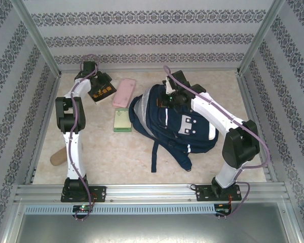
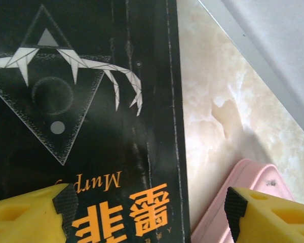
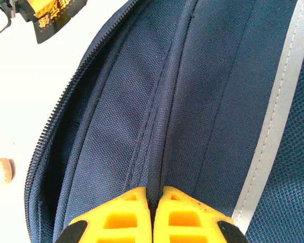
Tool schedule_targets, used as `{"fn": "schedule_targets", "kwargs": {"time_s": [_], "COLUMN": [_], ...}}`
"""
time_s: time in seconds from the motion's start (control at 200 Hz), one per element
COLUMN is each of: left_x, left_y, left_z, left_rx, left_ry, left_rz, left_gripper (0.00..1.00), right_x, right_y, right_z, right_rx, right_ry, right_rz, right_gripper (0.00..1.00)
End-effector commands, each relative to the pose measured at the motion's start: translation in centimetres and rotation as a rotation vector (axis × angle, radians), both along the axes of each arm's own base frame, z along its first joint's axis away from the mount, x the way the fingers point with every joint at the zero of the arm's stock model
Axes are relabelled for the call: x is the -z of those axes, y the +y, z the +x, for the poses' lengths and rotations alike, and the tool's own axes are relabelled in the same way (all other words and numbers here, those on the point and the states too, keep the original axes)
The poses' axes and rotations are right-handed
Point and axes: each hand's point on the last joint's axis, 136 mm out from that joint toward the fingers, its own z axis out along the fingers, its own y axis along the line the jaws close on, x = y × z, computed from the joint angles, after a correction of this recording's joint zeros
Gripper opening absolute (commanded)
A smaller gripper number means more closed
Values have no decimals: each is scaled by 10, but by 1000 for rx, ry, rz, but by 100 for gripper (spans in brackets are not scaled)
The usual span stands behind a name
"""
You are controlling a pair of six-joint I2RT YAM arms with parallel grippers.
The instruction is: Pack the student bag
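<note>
On my left, the left gripper (image 2: pixel 152 210) hangs over a flat black paperback book with orange lettering (image 2: pixel 81 101) at the far-left of the marbled beige table (image 2: pixel 228 116). Its yellow fingers (image 2: pixel 25 215) stand wide apart and grip nothing. One tip sits above the cover, the other above a rounded pink plastic case (image 2: pixel 218 217) lying just beside the book. The book's long right edge runs straight away between the two tips, so I judge the jaws are set across that edge.

Moving right, past the case and a small pale green box (image 1: pixel 122 121), the student bag (image 1: pixel 185 129) lies flat mid-table. It is a large dark navy fabric backpack with thin white stripes, light-grey front patches and navy straps, and its long axis slants from far-left to near-right. It lies to the right of the left jaws, and its unzipped mouth (image 3: pixel 45 126) faces the book.

The right gripper (image 3: pixel 154 202) is closed tight, pinching a ridge of navy fabric at the bag's top beside the zipper. I read that as holding the mouth open. The left arm is nearer the book.
</note>
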Motion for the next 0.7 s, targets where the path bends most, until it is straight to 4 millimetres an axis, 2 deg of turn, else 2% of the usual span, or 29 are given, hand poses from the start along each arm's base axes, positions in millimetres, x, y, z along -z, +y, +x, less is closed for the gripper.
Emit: {"fn": "schedule_targets", "kwargs": {"time_s": [0.0, 0.155, 0.365, 0.545, 0.654, 0.694], "left_x": [40, 55, 67, 61, 60, 61], "left_y": [8, 12, 0, -18, -31, -35], "left_z": [-63, -129, -217, -286, -328, -343], "left_rx": [-57, -77, -75, -56, -65, -70], "left_ry": [225, 332, 425, 462, 471, 480], "left_rz": [9, 41, 10, 3, -11, -10], "left_gripper": [79, 79, 79, 79, 79, 79], "right_x": [10, 19, 29, 45, 50, 50], "right_y": [-12, -22, -41, -53, -50, -48], "right_z": [8, 19, 36, 48, 52, 52], "right_rx": [1, -4, 2, 17, 11, 7], "right_ry": [-6, -5, -5, 20, 27, 27], "right_rz": [-87, -120, -158, -199, -199, -197], "right_gripper": [0, 0, 5, 11, 16, 20]}}
